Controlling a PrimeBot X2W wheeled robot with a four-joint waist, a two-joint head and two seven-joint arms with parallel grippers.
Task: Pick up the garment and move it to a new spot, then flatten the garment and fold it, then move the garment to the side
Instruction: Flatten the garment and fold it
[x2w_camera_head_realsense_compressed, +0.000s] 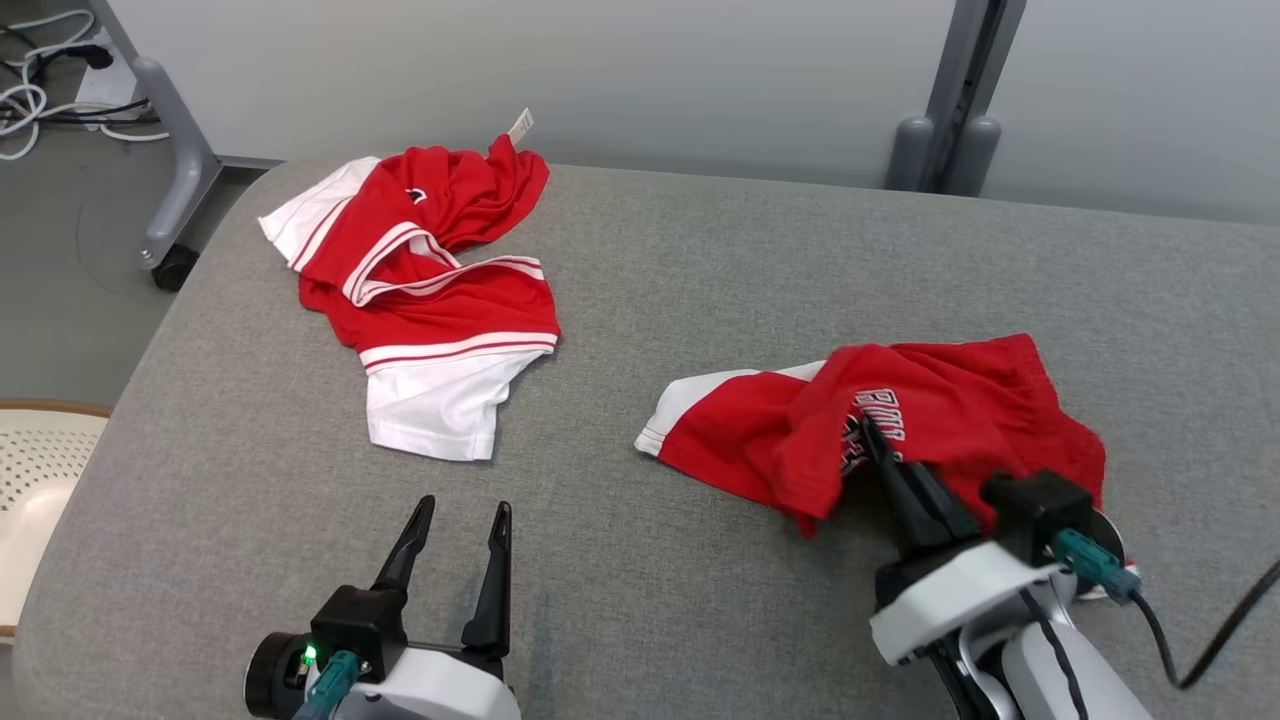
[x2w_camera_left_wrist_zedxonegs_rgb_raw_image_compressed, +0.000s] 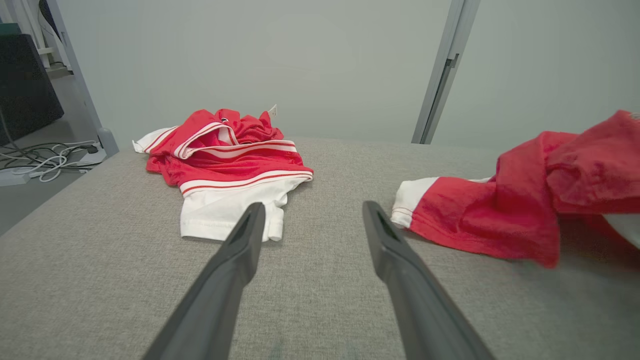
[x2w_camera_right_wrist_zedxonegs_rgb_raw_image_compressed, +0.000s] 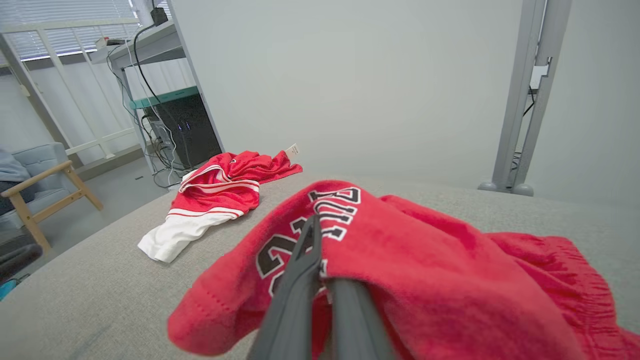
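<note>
**Right end effector clamped on red garment, left one open and idle**

Right end effector (x2w_camera_head_realsense_compressed: 872, 432): fingers pressed together, pinching a fold of the garment (x2w_camera_head_realsense_compressed: 950, 400) right by its black-and-white lettering. In the right wrist view one finger lies on top of the cloth and reaches up to the letters. The other goes under the fabric, tip hidden. The cloth drapes over that finger and bunches around it.

The garment is red mesh-like fabric with a white-trimmed end. It is on the right half of the surface (x2w_camera_head_realsense_compressed: 700, 250), on the near side. The gripped part is raised and humped. The white-trimmed end points left and rests flat on the surface. A gathered, waistband-like edge shows on the far right.

Left end effector (x2w_camera_head_realsense_compressed: 465, 505): fingers spread apart with nothing between them. It sits low over the near-left part of the surface and points away from the robot. It is apart from both pieces of cloth.

The second garment (x2w_camera_head_realsense_compressed: 430, 290) is red and white with striped trim, crumpled at the far-left corner of the surface. It is well apart from the held one. A small white tag (x2w_camera_head_realsense_compressed: 520, 125) sticks up at its far edge.

The surface is grey and fabric-covered, with rounded corners. Beyond it is a pale wall with a grey post (x2w_camera_head_realsense_compressed: 950, 110). Cables (x2w_camera_head_realsense_compressed: 30, 90) lie on the floor at far left.
</note>
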